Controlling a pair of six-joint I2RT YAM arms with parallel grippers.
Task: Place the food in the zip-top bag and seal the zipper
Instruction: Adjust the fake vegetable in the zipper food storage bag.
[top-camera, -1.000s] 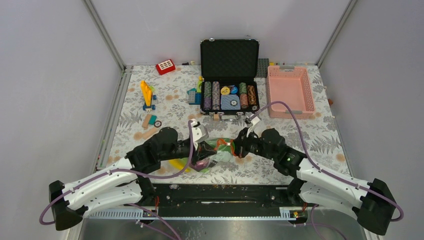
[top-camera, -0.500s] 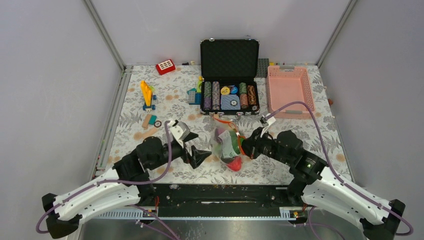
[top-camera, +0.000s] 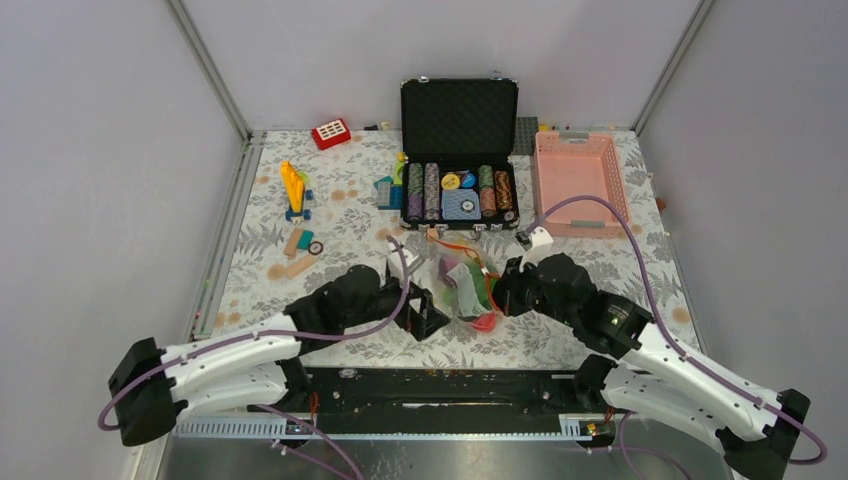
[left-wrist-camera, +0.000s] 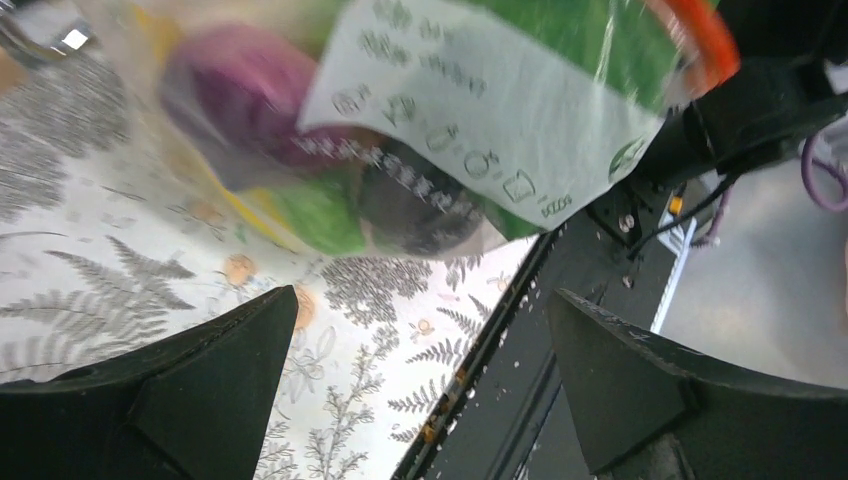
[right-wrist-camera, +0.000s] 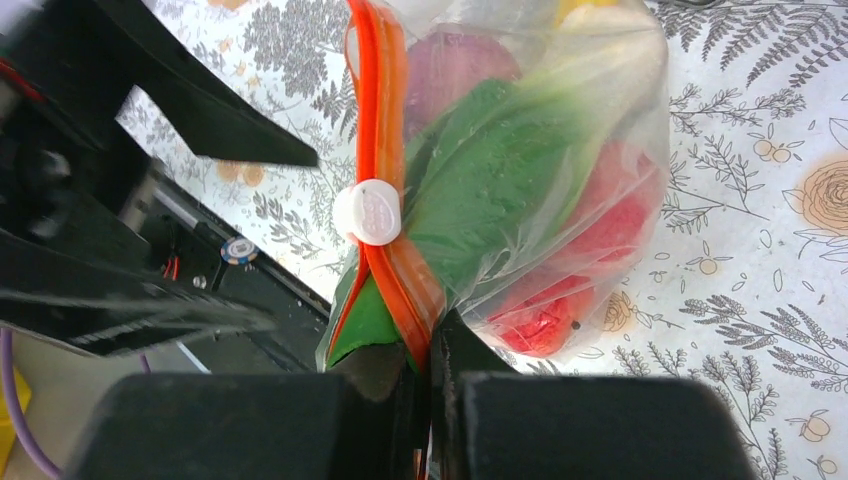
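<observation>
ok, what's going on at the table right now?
The right hand is shut on the orange-red zipper of the clear zip-top bag, holding it by that edge. Toy food is inside, including a red fruit and a purple ball. A white slider sits partway along the zipper; whether it is fully sealed is unclear. The left hand is open beside the bag, not gripping it.

I find the bench (top-camera: 345, 215) at centre frame, covered by a white cloth printed with grey ferns and orange flowers. Plain pale grey panels enclose it: back wall (top-camera: 440, 40) at top, left wall (top-camera: 100, 180), right wall (top-camera: 760, 180). Slanted aluminium posts (top-camera: 207, 68) mark both upper corners. A black rail (top-camera: 440, 385) runs along the bottom edge. Light is soft and even.
</observation>
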